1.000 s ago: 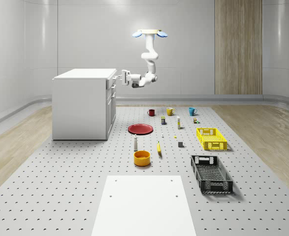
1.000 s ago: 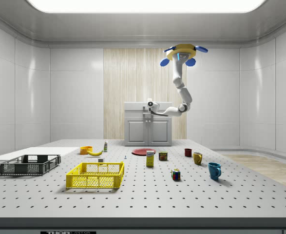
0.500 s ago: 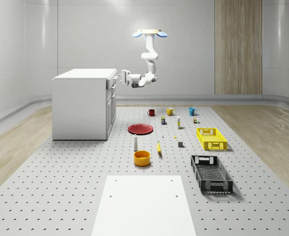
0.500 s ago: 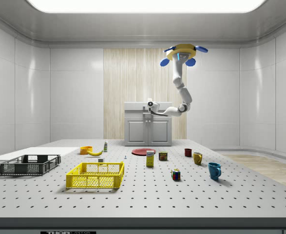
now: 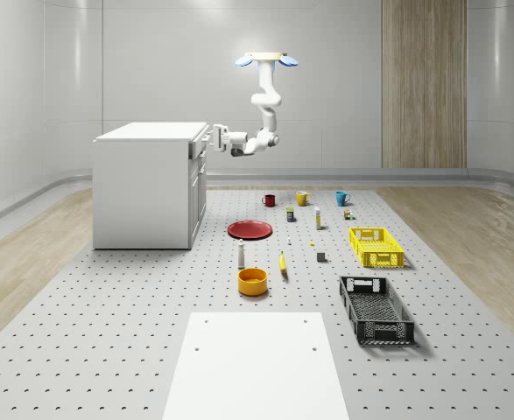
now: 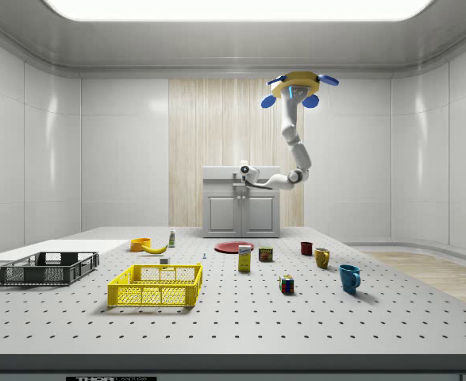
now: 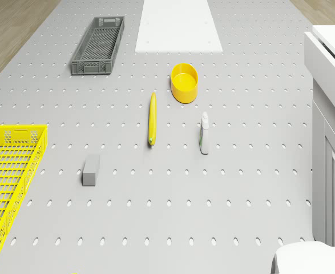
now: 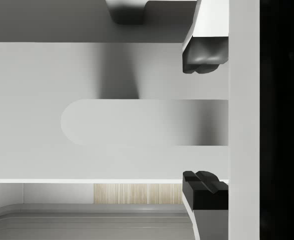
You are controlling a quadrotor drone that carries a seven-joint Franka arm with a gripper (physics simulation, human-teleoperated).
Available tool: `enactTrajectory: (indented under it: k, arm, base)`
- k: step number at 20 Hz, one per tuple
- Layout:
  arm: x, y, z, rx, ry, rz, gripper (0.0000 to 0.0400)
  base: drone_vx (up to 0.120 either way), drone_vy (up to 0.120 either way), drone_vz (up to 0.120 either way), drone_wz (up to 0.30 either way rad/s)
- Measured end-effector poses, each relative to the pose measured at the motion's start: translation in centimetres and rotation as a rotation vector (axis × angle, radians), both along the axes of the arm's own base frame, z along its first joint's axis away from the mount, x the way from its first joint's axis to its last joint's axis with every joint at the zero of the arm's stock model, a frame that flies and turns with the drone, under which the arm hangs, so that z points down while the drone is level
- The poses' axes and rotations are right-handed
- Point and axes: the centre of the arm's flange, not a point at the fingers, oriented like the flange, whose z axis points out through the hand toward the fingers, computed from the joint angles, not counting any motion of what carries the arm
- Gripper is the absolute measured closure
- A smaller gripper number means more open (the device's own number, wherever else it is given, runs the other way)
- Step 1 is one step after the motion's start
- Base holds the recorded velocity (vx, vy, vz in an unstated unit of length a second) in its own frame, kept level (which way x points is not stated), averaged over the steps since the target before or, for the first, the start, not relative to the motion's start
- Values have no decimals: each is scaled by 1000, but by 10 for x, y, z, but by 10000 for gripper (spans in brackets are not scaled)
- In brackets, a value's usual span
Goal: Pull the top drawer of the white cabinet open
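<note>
The gripper (image 5: 213, 136) has closed in on the white cabinet (image 5: 147, 185) — fingers (image 8: 203, 54) spread wide around the top drawer's handle (image 8: 141, 122); the drone (image 5: 266, 60) looks down on the yellow bowl.

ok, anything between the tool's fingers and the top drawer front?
Nothing. In the wrist view the tool has its fingers spread either side of the drawer handle, no object between.
</note>
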Motion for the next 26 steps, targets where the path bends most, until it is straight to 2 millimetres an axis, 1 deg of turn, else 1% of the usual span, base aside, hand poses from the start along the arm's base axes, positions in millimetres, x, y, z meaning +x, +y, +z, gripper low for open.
enactTrajectory:
  k: [1,3,5,8,11,18,26]
  arm:
    - [0,1,0,0,0,0,193]
    - [0,2,0,0,0,0,233]
    - [0,3,0,0,0,0,258]
    - [0,1,0,0,0,0,277]
    - [0,-4,0,0,0,0,286]
    - [0,-10,0,-3,5,0,284]
    - [0,-23,0,-4,10,1,282]
  base:
    - [0,0,0,0]
    - [0,0,0,0]
    - [0,0,0,0]
    - [0,0,0,0]
    - [0,0,0,0]
    - [0,0,0,0]
    - [0,0,0,0]
